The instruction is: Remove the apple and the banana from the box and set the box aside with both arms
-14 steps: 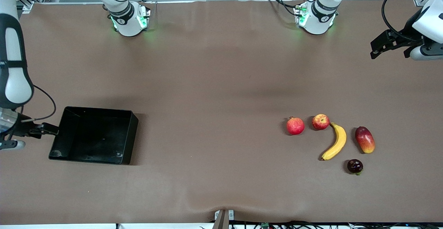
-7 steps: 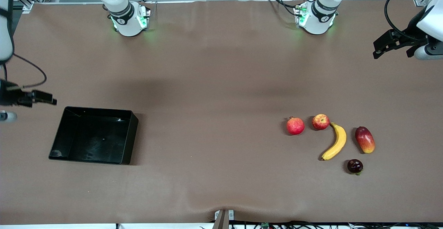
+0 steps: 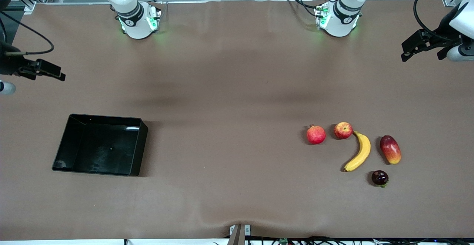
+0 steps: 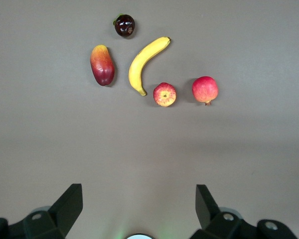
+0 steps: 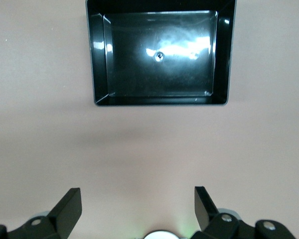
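Note:
The black box (image 3: 100, 147) lies empty on the brown table toward the right arm's end, and also shows at the top middle of the right wrist view. The yellow banana (image 3: 360, 151) and the red apple (image 3: 343, 130) lie side by side toward the left arm's end; the left wrist view shows the banana (image 4: 143, 63) and apple (image 4: 165, 94) too. My right gripper (image 3: 59, 75) hangs open and empty over bare table, apart from the box. My left gripper (image 3: 407, 52) hangs open and empty over bare table, apart from the fruits. Each wrist view shows its own gripper, left (image 4: 139, 201) and right (image 5: 138, 201), with jaws wide.
A red pomegranate (image 3: 316, 134) lies beside the apple. A red-orange mango (image 3: 390, 149) lies beside the banana, and a small dark fruit (image 3: 380, 178) sits nearer to the camera than both. The arm bases (image 3: 137, 21) stand along the table's back edge.
My right gripper has left the box's edge and risen away toward the robots' side. The box has stayed put. My left gripper has drifted slightly toward its end of the table.

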`<action>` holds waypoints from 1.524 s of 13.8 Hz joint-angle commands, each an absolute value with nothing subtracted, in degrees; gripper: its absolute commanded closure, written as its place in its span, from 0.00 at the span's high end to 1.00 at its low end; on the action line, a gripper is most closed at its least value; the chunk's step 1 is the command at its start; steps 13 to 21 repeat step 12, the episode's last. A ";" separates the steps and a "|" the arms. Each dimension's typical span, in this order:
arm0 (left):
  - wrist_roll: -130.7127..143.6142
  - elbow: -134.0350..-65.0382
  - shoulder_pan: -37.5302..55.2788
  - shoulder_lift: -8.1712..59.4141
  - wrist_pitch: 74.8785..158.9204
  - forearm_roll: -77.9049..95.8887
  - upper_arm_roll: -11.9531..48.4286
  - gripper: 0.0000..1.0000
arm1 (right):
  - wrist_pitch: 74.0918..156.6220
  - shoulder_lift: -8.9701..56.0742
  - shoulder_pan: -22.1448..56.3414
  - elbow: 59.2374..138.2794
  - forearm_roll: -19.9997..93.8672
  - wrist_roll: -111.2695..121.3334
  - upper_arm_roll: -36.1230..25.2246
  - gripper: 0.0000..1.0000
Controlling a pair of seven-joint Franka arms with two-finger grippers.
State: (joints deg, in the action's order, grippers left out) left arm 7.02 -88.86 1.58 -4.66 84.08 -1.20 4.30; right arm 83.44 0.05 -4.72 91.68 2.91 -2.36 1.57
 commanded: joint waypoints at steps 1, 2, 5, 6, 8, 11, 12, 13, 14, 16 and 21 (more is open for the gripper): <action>7.12 -87.02 1.49 -4.57 83.50 -0.88 4.13 1.00 | 79.81 -1.13 -3.61 89.91 1.93 -6.15 1.67 1.00; 7.12 -86.14 1.32 -4.31 83.50 -1.05 4.13 1.00 | 79.37 -2.36 -2.73 90.09 1.93 -6.24 1.58 1.00; 7.21 -86.13 1.49 -4.22 83.50 -1.23 4.13 1.00 | 79.54 -3.95 -2.64 90.53 1.85 -5.10 1.41 1.00; 7.21 -86.13 1.49 -4.22 83.50 -1.06 4.13 1.00 | 79.72 -3.96 -2.64 90.53 1.76 -4.58 1.32 1.00; 7.21 -86.13 1.58 -4.22 83.41 -0.79 4.13 1.00 | 80.50 -4.39 -2.37 90.53 1.76 -3.26 1.23 1.00; 7.29 -86.13 1.50 -4.22 82.80 -0.79 4.13 1.00 | 80.60 -5.10 -2.37 90.61 1.76 -2.90 1.23 1.00; 7.29 -86.13 1.49 -4.22 82.71 -0.70 4.13 1.00 | 80.42 -5.10 -2.37 90.70 1.76 -2.99 1.32 1.00; 7.29 -86.13 1.49 -4.22 82.71 -0.70 4.13 1.00 | 80.42 -5.10 -2.37 90.70 1.76 -2.99 1.32 1.00; 7.29 -86.13 1.49 -4.22 82.71 -0.70 4.13 1.00 | 80.42 -5.10 -2.37 90.70 1.76 -2.99 1.32 1.00; 7.29 -86.13 1.49 -4.22 82.71 -0.70 4.13 1.00 | 80.42 -5.10 -2.37 90.70 1.76 -2.99 1.32 1.00; 7.29 -86.13 1.49 -4.22 82.71 -0.70 4.13 1.00 | 80.42 -5.10 -2.37 90.70 1.76 -2.99 1.32 1.00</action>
